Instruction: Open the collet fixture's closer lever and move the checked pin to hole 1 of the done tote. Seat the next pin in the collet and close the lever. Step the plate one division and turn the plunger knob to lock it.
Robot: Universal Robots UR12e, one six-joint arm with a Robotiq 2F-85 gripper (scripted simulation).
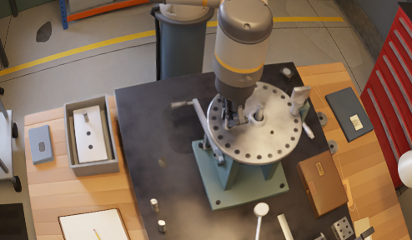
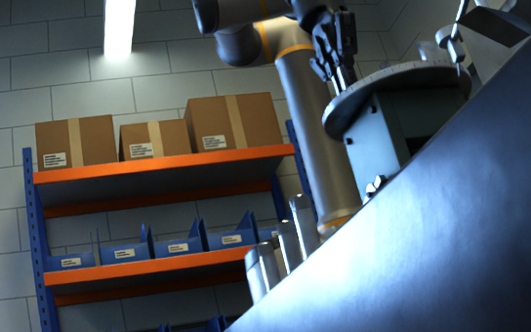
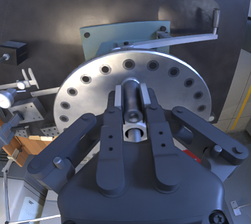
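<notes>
On the dark mat, the collet fixture stands on its teal base (image 1: pixel 242 183). Its round index plate (image 1: pixel 255 125) has a ring of holes. A pin stands in the collet (image 1: pixel 259 116) at the plate's centre. My gripper (image 3: pixel 132 103) is over the plate's left half. Its fingers are closed on a dark cylindrical pin (image 3: pixel 132 103), with a pad on each side of it. A long lever (image 1: pixel 201 114) runs off the fixture's left side. The done tote (image 1: pixel 90 135) sits on the left with one pin (image 1: pixel 86 116) in its insert. Two spare pins (image 1: pixel 154 204) (image 1: pixel 161 225) stand near the mat's front.
A red tool cabinet (image 1: pixel 395 87) stands on the right. A brown box (image 1: pixel 322 183) and a dark pad (image 1: pixel 347 113) lie right of the fixture. A dial gauge stand (image 1: pixel 260 214) and blocks sit in front. A notepad (image 1: pixel 92 225) lies at the front left.
</notes>
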